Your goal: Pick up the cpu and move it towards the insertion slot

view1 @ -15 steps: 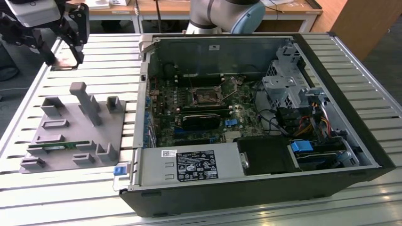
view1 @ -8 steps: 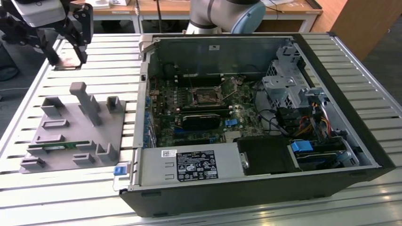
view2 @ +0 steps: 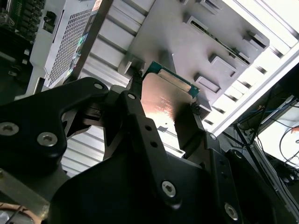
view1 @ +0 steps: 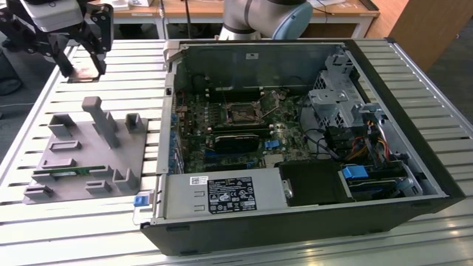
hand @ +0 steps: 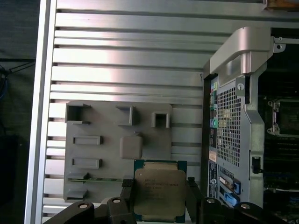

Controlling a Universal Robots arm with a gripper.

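Slatted metal tabletop (view1: 111, 100) carries the open computer case (view1: 310, 233), beside which the gripper (hand: 160, 193) pinches the cpu (hand: 160, 192) by its edges, well apart from the insertion slot (view1: 242, 111) inside, keeping its faces untouched.

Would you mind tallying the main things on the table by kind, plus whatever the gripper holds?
Computer case: 1
Grey fixture tray: 1
Cpu, held in the gripper: 1
Insertion slot on the case's board: 1
Total: 4
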